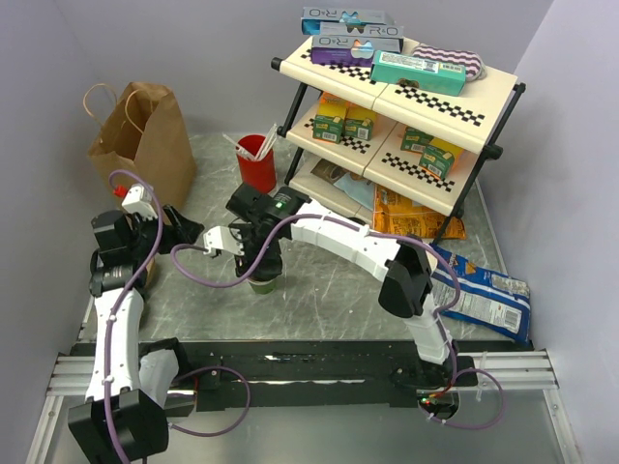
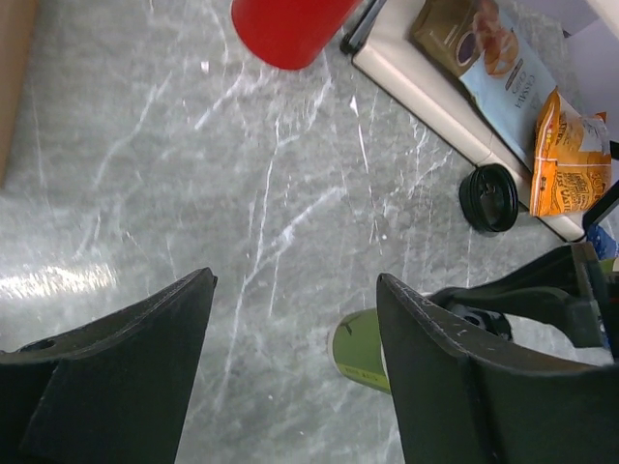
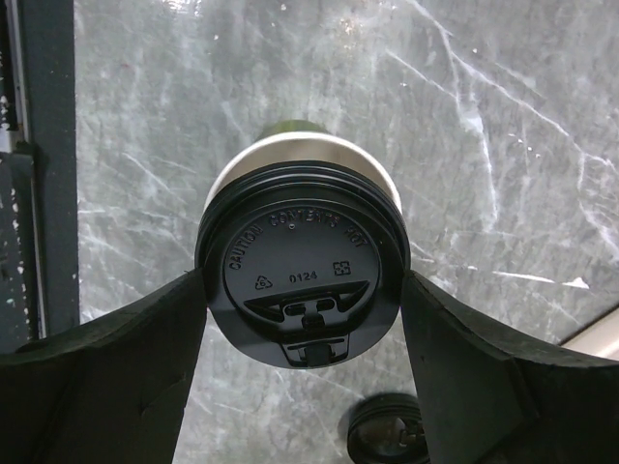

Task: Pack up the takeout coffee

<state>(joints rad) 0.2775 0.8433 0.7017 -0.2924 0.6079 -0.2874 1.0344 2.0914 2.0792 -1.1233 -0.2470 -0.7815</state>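
Note:
The takeout coffee point(image 3: 302, 242), a dark green cup, stands open under the black lid between my right gripper's point(image 3: 302, 280) two fingers. Both fingers touch the lid's rim, so the gripper is shut on it. From above, the cup point(image 1: 263, 283) pokes out below the right gripper point(image 1: 263, 259) near the table's middle. In the left wrist view its green base point(image 2: 360, 353) shows beside the right finger. My left gripper point(image 2: 295, 280) is open over bare marble, left of the cup and apart from it point(image 1: 189, 232).
A brown paper bag point(image 1: 145, 135) stands at the back left. A red cup point(image 1: 256, 162) with sticks is behind the coffee. A loose black lid point(image 2: 488, 198) lies by the shelf rack point(image 1: 406, 106). Snack bags point(image 1: 484, 295) lie on the right.

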